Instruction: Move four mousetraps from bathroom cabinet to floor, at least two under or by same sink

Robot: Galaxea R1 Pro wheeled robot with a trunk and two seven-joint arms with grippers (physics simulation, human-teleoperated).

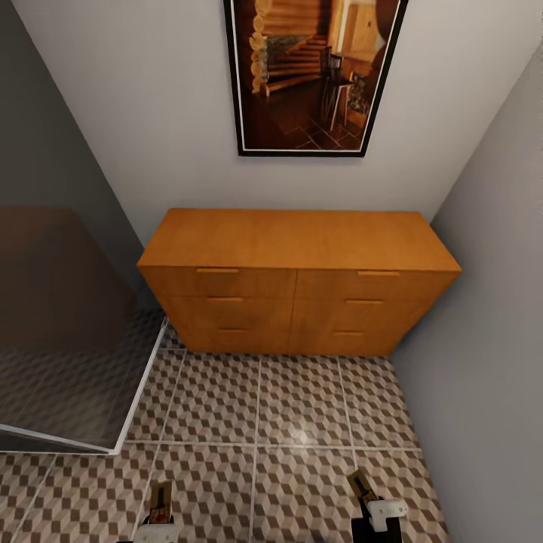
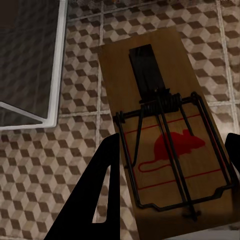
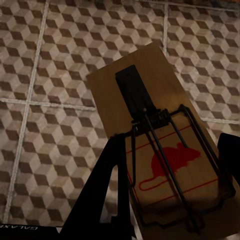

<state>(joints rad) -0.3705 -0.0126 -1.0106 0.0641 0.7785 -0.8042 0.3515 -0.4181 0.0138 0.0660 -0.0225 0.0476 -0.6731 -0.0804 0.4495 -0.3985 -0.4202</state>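
One trap [image 2: 167, 140] is held between the closed fingers of the left gripper [image 1: 160, 507], another trap [image 3: 165, 150] likewise in the right gripper [image 1: 365, 492], both above the floor [image 1: 302, 422] at 6 o'clock. The cabinet [image 1: 298, 279], drawers shut, is seen at 12. The carrying step is judged in hand; next, a turn towards the sink and a low release are called for

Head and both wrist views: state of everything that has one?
cabinet: all drawers shut, top bare
left gripper: shut on a mousetrap
left mousetrap: held between the fingers, above the tiles, wire bar down over the red mouse print
right gripper: shut on a mousetrap
right mousetrap: held, above the tiles
bathroom floor: no mousetrap lying on it in view
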